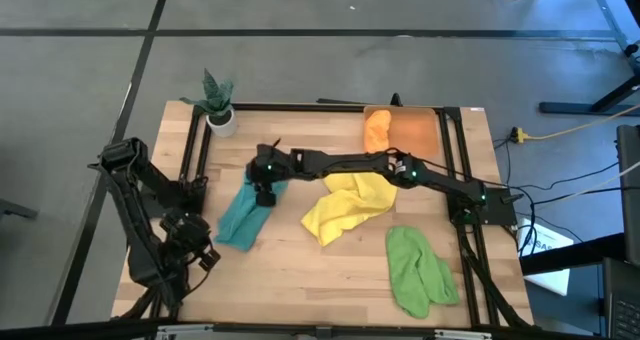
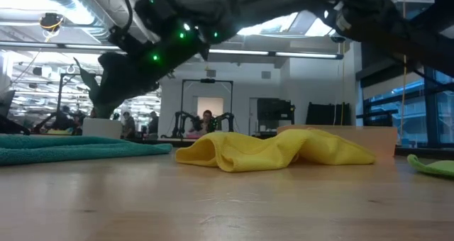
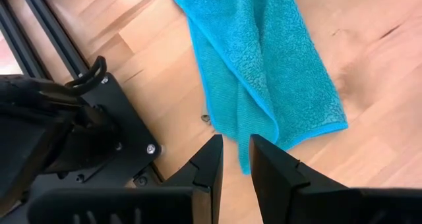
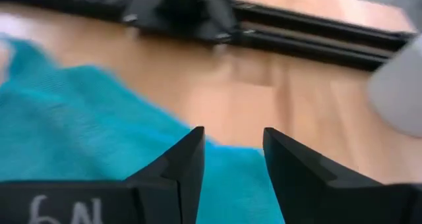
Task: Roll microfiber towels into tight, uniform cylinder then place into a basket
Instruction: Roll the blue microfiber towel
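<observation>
Nearest us on the desk [image 1: 300, 270], the light green towel [image 1: 418, 270] lies flat. Our left tool [image 3: 234, 159] waits open beside the teal towel [image 1: 244, 215]; our right tool [image 4: 232, 159] hovers open above it. Farther back, the orange towel [image 1: 376, 128] sits in the basket [image 1: 415, 132].

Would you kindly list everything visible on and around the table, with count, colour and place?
teal towel: one, teal, loosely folded on the table's left part
yellow towel: one, yellow, crumpled at the table's middle
green towel: one, light green, near the front right corner
orange towel: one, orange, bunched in the basket
basket: one, translucent orange, back right of the table
potted plant: one, green in a white pot, back left corner
table: one, light wood
left gripper: jaws slightly apart, empty, beside the table's left edge
right gripper: open, empty, reached across over the teal towel
</observation>
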Motion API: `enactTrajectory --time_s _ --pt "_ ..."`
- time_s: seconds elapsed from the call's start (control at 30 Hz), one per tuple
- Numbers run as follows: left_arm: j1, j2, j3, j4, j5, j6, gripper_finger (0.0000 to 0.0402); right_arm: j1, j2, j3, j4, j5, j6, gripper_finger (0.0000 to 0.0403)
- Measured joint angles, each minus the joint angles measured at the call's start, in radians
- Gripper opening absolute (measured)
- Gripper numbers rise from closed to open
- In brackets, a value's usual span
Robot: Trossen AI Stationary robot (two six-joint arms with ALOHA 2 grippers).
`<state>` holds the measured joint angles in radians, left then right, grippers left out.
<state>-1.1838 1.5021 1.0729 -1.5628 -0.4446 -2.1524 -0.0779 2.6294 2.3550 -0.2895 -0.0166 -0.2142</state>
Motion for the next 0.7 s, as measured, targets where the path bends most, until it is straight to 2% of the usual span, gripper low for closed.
enactTrajectory --time_s 0.27,0.7 --pt "-0.01 0.0 0.002 -0.008 0.0 -0.025 0.0065 -0.031 0.03 0.001 0.094 -0.005 0.023 0.0157" --pt "-0.01 0.0 0.002 -0.008 0.0 -0.073 0.0065 -0.031 0.063 0.0 0.143 -0.024 0.027 0.0157"
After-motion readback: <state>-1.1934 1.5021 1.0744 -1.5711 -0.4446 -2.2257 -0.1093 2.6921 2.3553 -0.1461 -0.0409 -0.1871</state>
